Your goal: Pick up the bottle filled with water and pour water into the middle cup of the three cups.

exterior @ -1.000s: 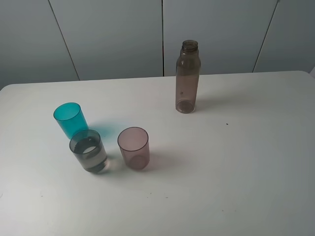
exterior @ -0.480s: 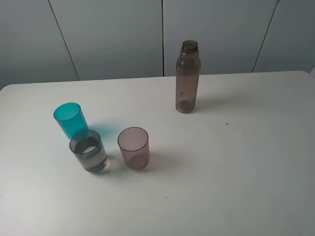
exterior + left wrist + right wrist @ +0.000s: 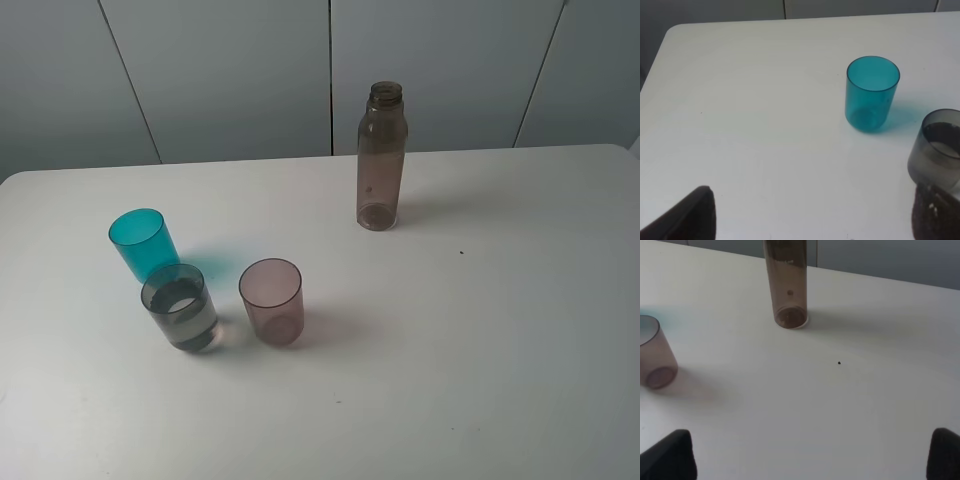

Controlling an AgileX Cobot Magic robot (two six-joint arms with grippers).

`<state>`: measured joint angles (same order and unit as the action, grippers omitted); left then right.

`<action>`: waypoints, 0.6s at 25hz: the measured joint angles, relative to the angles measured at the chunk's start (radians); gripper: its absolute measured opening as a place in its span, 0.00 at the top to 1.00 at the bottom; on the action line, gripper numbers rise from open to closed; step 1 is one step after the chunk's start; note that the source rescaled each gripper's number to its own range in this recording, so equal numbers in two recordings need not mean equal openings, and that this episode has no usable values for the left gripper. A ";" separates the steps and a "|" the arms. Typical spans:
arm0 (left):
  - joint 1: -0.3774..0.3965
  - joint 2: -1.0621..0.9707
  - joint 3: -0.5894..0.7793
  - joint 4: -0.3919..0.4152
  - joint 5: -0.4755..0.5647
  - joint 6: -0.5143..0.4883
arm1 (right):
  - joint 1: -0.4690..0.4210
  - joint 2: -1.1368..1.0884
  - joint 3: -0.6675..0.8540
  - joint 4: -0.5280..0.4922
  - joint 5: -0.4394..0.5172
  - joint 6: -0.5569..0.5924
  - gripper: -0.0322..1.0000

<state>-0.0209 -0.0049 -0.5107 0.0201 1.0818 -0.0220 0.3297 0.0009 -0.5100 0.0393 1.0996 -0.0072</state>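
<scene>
Standing upright and uncapped on the white table, the smoky-brown bottle sat toward 12 o'clock in the overhead view, well apart from the three cups and untouched by either arm. The smoky grey middle cup held a band of clear water in its lower part; the teal cup stood just beside it at about 11 o'clock, their outlines overlapping from above, so contact could not be judged. The pinkish-mauve cup stood near the grey cup at 3 o'clock, with a gap between them. Neither arm appeared in the overhead view. The left gripper showed two dark fingertips spread wide apart over bare table, with nothing between them, the grey cup close to one tip. The right gripper likewise had its fingertips wide apart and empty, the bottle and mauve cup ahead of it. A small dark speck marked the table near the bottle.
</scene>
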 joint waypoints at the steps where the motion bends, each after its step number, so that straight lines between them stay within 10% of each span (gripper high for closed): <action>1: 0.000 0.000 0.000 0.000 0.000 0.000 | -0.008 0.000 0.000 0.000 -0.002 0.007 0.00; 15: 0.000 0.000 0.000 0.000 0.000 0.000 | -0.348 -0.002 0.000 -0.002 -0.002 0.007 0.00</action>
<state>-0.0209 -0.0049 -0.5107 0.0201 1.0818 -0.0220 -0.0183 -0.0008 -0.5100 0.0375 1.0975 0.0000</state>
